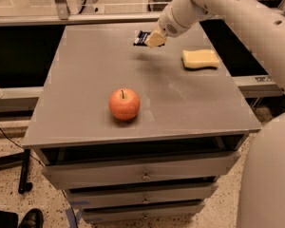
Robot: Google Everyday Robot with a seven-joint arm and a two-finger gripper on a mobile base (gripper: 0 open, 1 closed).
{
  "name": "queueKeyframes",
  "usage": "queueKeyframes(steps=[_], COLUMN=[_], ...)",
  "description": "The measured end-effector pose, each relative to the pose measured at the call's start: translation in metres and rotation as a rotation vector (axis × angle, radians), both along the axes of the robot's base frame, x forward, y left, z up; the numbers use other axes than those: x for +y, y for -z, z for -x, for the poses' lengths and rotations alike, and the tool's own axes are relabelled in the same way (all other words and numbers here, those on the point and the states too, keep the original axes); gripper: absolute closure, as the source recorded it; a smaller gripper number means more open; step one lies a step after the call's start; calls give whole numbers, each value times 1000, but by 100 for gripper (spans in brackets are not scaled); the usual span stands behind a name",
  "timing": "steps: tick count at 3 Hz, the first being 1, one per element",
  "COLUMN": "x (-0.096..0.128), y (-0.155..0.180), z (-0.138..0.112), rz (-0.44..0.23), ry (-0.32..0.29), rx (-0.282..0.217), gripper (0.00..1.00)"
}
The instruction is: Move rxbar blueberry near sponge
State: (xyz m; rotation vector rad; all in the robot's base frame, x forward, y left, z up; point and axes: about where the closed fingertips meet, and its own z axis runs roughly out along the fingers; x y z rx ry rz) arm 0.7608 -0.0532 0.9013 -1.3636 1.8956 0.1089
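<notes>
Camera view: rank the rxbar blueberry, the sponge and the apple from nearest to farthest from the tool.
1. rxbar blueberry: at the tip of the tool, far back, centre.
2. sponge: picture right of the tool, slightly nearer the camera.
3. apple: towards the front, picture left.

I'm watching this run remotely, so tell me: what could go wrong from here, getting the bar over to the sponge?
1. The claw grips the bar only by one end, above the table; the bar could slip out on the way.
2. The sponge lies near the table's right edge; a low approach could push it off.
</notes>
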Motion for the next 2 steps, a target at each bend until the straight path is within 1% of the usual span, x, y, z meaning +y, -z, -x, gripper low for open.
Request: queueKeyframes(steps=[1,2], x=[-47,-88], y=[-6,-10], z=[-18,-38], rz=[46,102], ry=[43,71], rx=[-50,-80], gripper=[100,100])
